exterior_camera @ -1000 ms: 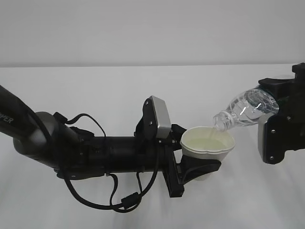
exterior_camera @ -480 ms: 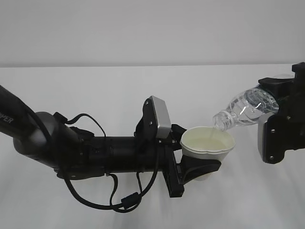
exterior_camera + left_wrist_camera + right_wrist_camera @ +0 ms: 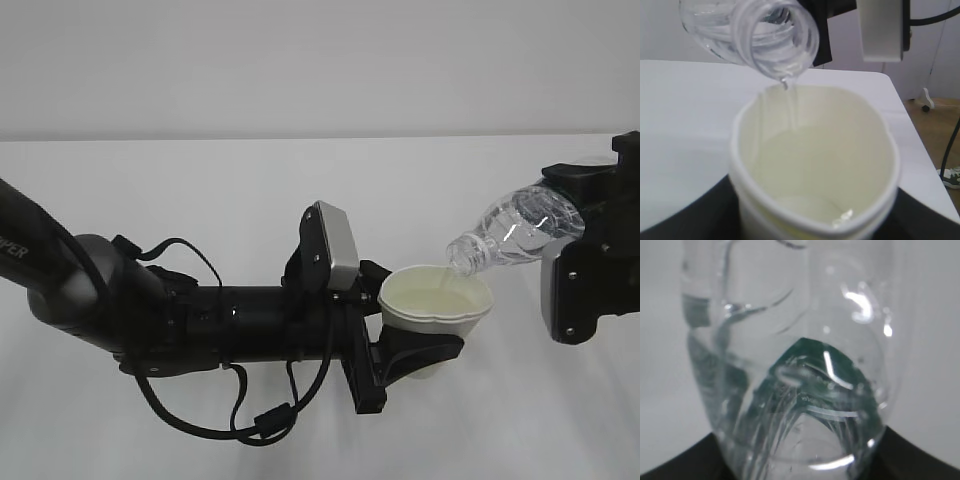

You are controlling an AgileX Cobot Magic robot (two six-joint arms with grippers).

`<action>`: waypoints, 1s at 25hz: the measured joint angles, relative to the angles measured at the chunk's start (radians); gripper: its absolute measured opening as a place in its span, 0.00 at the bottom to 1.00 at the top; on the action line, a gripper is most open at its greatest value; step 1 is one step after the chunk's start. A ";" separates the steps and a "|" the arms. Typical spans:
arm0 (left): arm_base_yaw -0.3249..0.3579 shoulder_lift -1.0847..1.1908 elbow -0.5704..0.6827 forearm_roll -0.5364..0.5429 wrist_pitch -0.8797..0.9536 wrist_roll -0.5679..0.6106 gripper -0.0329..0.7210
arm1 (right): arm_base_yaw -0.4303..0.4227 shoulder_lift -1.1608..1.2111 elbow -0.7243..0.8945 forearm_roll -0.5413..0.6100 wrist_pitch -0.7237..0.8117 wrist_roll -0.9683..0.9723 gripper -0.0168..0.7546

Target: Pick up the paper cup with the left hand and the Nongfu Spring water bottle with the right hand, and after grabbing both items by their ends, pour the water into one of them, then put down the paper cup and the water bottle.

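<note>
The white paper cup (image 3: 437, 303) is held above the table by my left gripper (image 3: 415, 355), whose black jaws are shut round its lower half. Its rim is squeezed slightly oval (image 3: 815, 165). The clear Nongfu Spring water bottle (image 3: 515, 232) is tilted mouth-down to the left, with my right gripper (image 3: 575, 265) shut on its base end. Its open mouth (image 3: 774, 37) hangs just over the cup's far rim. A thin stream of water (image 3: 790, 102) runs from the mouth into the cup. In the right wrist view the bottle (image 3: 790, 365) fills the frame, its green label showing through.
A white table (image 3: 200, 180) spreads under both arms, with a pale wall behind. My left arm (image 3: 150, 320) lies low across the left half, loose black cables hanging below it. The table's right edge and a brown floor (image 3: 935, 130) show in the left wrist view.
The bottle has tilted very slightly further; otherwise both arms and the cup hold still.
</note>
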 joint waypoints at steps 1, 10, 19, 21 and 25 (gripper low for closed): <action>0.000 0.000 0.000 0.000 0.000 0.000 0.61 | 0.000 0.000 0.000 0.000 0.007 0.000 0.51; 0.000 0.000 0.000 -0.017 0.002 0.000 0.61 | 0.000 0.000 0.000 0.000 0.021 0.012 0.51; 0.000 0.000 0.000 -0.036 0.002 0.000 0.61 | 0.000 0.000 0.000 0.000 0.017 0.107 0.51; 0.000 0.000 0.000 -0.047 0.002 0.000 0.61 | 0.000 0.000 0.004 0.000 0.013 0.120 0.51; 0.000 0.000 0.000 -0.067 0.002 0.000 0.61 | 0.000 0.000 0.005 0.000 0.013 0.166 0.51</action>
